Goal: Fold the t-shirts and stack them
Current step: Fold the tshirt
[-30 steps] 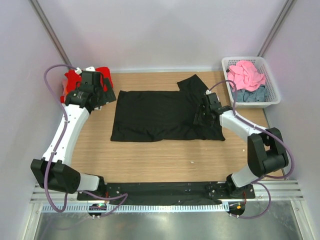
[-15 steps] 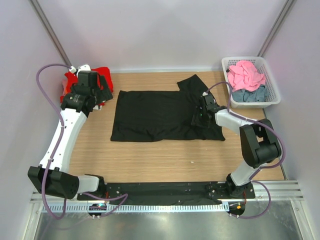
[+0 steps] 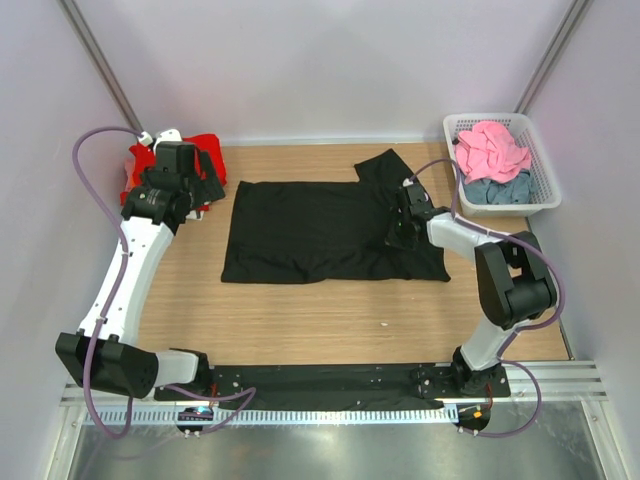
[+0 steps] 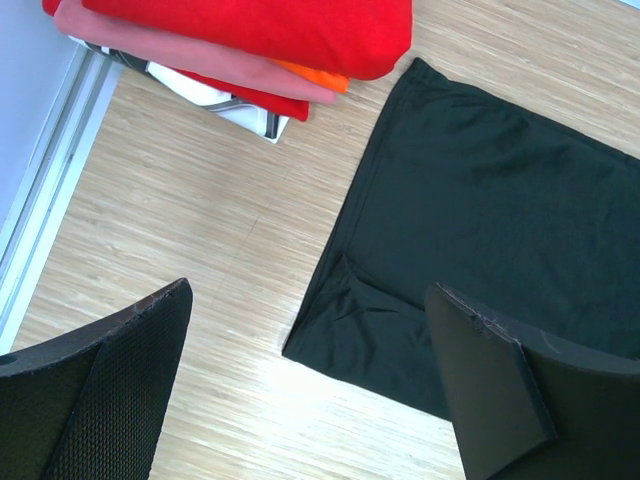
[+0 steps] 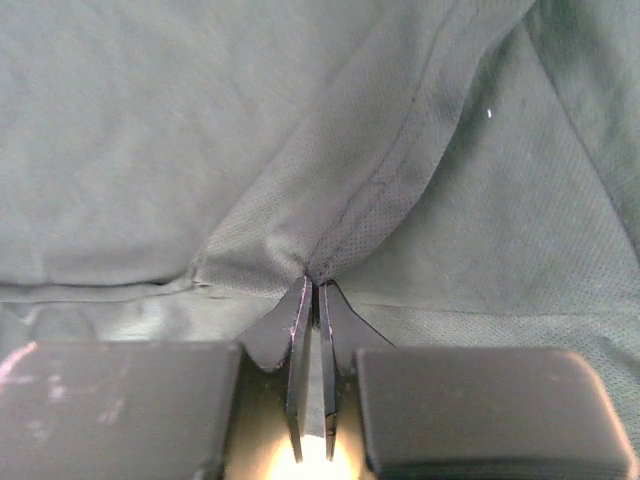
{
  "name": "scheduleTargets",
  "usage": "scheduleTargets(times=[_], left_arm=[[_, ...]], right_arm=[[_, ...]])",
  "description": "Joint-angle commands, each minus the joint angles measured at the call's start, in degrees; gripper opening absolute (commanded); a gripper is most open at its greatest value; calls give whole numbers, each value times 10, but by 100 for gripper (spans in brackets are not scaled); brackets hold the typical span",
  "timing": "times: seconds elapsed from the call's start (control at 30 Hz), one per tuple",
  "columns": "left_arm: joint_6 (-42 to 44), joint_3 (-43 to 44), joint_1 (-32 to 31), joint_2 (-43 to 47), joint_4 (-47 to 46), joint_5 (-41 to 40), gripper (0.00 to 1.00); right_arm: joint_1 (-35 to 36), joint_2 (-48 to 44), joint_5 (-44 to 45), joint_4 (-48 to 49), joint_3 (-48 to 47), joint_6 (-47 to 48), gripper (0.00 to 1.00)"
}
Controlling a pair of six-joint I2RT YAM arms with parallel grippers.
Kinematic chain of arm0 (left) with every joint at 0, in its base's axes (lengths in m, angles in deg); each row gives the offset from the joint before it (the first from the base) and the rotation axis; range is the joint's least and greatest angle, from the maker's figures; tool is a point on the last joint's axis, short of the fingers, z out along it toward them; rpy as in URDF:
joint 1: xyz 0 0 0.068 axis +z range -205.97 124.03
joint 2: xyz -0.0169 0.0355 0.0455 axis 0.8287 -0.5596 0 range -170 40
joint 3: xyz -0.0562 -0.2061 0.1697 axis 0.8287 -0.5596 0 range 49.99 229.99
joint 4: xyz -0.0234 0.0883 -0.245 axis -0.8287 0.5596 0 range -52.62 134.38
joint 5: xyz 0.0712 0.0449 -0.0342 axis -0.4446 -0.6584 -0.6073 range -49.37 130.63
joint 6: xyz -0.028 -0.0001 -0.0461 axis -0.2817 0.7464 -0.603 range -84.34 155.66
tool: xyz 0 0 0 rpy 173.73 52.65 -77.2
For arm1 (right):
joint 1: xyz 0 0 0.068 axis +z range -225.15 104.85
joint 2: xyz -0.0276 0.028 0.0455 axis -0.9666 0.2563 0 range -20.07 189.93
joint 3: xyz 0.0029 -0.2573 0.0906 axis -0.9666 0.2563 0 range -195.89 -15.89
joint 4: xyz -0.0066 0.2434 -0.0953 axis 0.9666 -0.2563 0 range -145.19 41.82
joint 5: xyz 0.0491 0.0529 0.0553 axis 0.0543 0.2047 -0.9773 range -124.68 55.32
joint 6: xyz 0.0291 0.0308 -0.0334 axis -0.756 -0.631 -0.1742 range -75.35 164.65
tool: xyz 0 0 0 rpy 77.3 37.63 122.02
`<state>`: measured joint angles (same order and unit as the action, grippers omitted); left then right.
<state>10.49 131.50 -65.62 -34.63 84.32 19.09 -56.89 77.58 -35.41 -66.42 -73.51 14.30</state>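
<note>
On a light wooden bench point(image 3: 300, 310) between pale lilac walls point(image 3: 330, 70), a black short-sleeved cloth t-shirt point(image 3: 310, 230) lies spread at centre, the right fingers point(image 5: 268, 350) pinching a fold at its 3 o'clock side. The left fingers point(image 4: 110, 390) gape empty beside folded red t-shirts point(image 3: 208, 147) stacked at 10 o'clock. At 2 o'clock, a white plastic lattice basket point(image 3: 545, 195) holds a crumpled pink t-shirt point(image 3: 492, 147) and a grey-blue t-shirt point(image 3: 497, 190).

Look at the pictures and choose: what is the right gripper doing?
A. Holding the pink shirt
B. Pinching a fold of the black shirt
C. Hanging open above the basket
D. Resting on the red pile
B: the right wrist view shows the right gripper shut on a raised fold of the black shirt.
</note>
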Motion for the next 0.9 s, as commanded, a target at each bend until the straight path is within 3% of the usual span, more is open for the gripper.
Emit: scheduleTargets(times=[0.0, 0.23, 0.3, 0.37, 0.47, 0.7, 0.87], left_arm=[[6, 1, 1, 3, -16, -14, 100], [7, 1, 2, -2, -14, -17, 100], [7, 2, 2, -3, -13, -18, 100], [7, 3, 1, -3, -11, -18, 100], [6, 3, 2, -4, -11, -16, 100], [10, 4, 1, -7, -11, -14, 100], [11, 4, 2, -8, -11, -13, 100]], right_arm=[[1, -4, 1, 3, -43, -2, 11], [4, 48, -14, -21, -123, 10, 12], [5, 63, -21, -27, -152, 22, 23], [5, 87, -27, -33, -183, 33, 48], [5, 123, -31, -47, -241, 56, 62], [-6, 205, 5, -80, -422, 84, 66], [-20, 300, 89, -90, -569, 106, 67]])
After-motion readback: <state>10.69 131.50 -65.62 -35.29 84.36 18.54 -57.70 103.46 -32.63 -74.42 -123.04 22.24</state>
